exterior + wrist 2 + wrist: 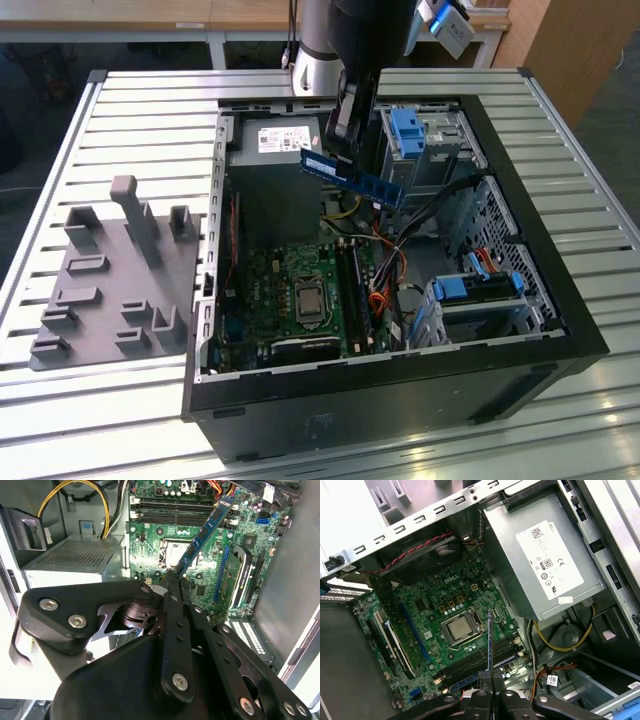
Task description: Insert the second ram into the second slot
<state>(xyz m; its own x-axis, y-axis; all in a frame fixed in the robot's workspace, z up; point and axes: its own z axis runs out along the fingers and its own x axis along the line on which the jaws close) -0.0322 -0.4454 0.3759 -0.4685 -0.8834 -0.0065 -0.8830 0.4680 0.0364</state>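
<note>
Closest in, the gripper (175, 578) was pinching the second ram (205, 535). Its black fingers (181, 587) were pressed onto the thin blue stick near its middle, and the rest of the stick reached out past the tips. In the first wrist view the gripper (490, 676) showed the second ram (489, 640) edge-on, a slim blue line hanging over the motherboard (432, 597).

And it was in the air! In the exterior view the gripper (343, 160) carried the second ram (362, 181) well above the motherboard (262, 290), tilted, touching nothing below.

Down on the motherboard, the processor socket (460, 630) sat near the board's middle. The long dark memory slots (480, 662) ran along just beside it, under the hanging stick. In the second wrist view the memory slots (170, 507) lay past the socket, and one end of the stick hovered over that side of the motherboard (150, 545). Whether any slot was filled, I could not tell.

Just off the motherboard's edge stood the grey power supply (545, 565), with yellow cables (567, 645) looping next to it. Further out from the motherboard, bright blue drive-bay latches (410, 130) clung to the metal cages inside the black computer case (400, 400).

Beyond the case, well apart from the motherboard, a grey fixture plate (110, 280) lay on the slatted table (150, 110).
</note>
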